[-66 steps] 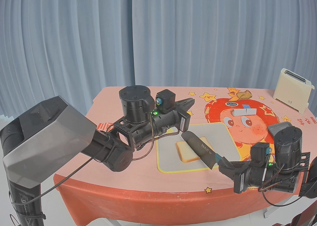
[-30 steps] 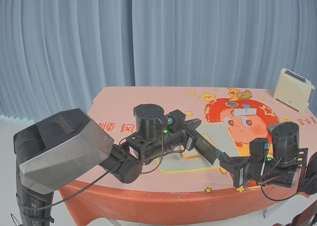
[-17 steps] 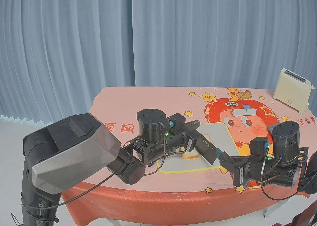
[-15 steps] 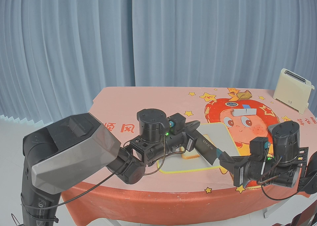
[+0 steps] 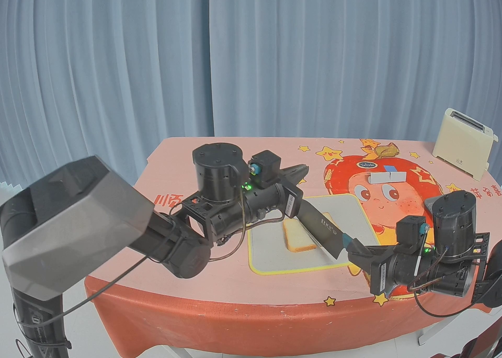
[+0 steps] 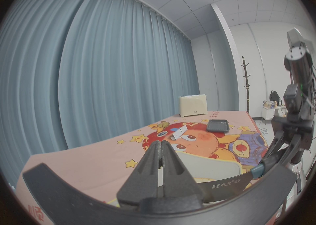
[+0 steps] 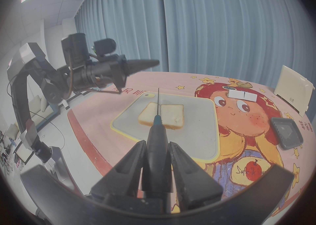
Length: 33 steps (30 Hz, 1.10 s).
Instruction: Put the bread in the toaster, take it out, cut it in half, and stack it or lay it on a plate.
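Observation:
A slice of bread [image 5: 295,234] lies on the grey, yellow-rimmed cutting board [image 5: 269,252]. My right gripper [image 5: 355,255] is at the board's near right corner, shut on the handle of a dark knife [image 5: 320,227]. The blade slants over the bread and hides part of it. In the right wrist view, the right gripper [image 7: 157,145] holds the knife [image 7: 157,104] edge-on over the middle of the bread [image 7: 169,116]. My left gripper [image 5: 300,169] hovers shut and empty above the table, beyond the board's far left corner. The cream toaster [image 5: 464,143] stands at the far right.
A black tray [image 7: 286,132] lies on the table between the board and the toaster. A small white and blue piece [image 5: 387,177] sits beyond the board. The table's front edge runs close below both arms.
The left gripper, which was down beside the bread half a second ago, has risen and drawn back to the left. The right gripper and the knife have hardly moved.

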Tool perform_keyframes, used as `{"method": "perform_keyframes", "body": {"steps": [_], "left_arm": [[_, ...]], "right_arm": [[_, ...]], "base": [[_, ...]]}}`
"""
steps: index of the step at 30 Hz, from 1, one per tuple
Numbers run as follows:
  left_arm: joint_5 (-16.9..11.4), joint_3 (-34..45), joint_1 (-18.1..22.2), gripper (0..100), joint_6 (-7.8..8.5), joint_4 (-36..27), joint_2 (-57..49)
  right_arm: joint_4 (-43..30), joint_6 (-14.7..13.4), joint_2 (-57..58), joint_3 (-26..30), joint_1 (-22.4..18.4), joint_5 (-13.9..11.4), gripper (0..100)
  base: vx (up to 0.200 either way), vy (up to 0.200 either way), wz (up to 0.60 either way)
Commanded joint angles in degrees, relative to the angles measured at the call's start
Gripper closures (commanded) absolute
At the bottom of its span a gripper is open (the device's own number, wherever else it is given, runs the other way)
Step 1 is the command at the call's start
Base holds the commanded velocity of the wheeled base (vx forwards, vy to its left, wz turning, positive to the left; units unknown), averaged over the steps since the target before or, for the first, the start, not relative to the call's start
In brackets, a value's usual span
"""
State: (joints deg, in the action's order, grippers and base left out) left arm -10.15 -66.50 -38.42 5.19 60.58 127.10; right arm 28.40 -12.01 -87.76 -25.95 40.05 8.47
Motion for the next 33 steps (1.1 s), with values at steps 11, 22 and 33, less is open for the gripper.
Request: {"method": "perform_keyframes", "body": {"steps": [11,22,33], "left_arm": [[1.1,14.29,5.99,100,1.05,1.21,-16.18],[1.37,33.19,8.19,100,1.93,5.43,-28.31],[2.24,34.16,8.19,100,2.01,9.74,-26.64]], "right_arm": [[-0.02,-0.03,0.22,0.29,-0.76,0.58,100],[-0.1,-0.12,-0.31,0.55,-1.02,0.58,100],[-0.02,-1.18,-1.27,0.11,2.23,0.05,100]], "base": [[0.0,0.0,0.0],[0.0,0.0,0.0],[0.0,0.0,0.0]]}}
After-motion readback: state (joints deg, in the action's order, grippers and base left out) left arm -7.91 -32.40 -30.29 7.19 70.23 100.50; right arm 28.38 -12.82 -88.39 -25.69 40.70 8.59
